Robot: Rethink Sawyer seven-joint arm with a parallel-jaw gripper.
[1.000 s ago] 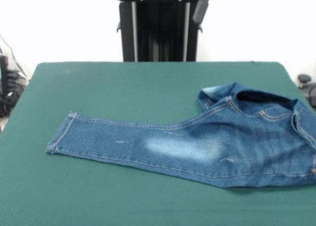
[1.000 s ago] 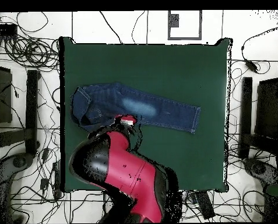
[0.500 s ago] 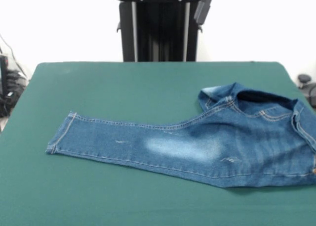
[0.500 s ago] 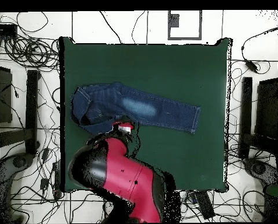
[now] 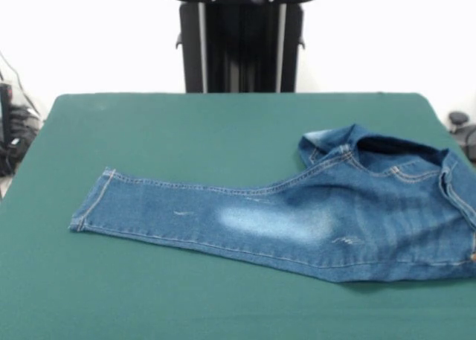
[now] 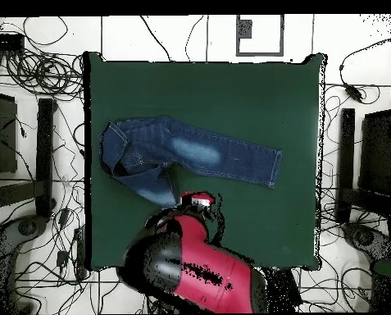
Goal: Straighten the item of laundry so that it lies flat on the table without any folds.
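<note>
From overhead I see the one red and black arm (image 6: 190, 267) reaching from the table's (image 6: 231, 90) base-side edge over the green top, its gripper (image 6: 196, 198) end just beside the jeans' (image 6: 182, 156) short folded leg, apart from the cloth as far as I can judge. I cannot tell whether the claw is spread or closed. In the front view only the gripper's tip shows at the upper edge. I count one pair of jeans (image 5: 297, 213): one leg stretched out flat, the other folded under at the waist end, which sits near the table's side edge
</note>
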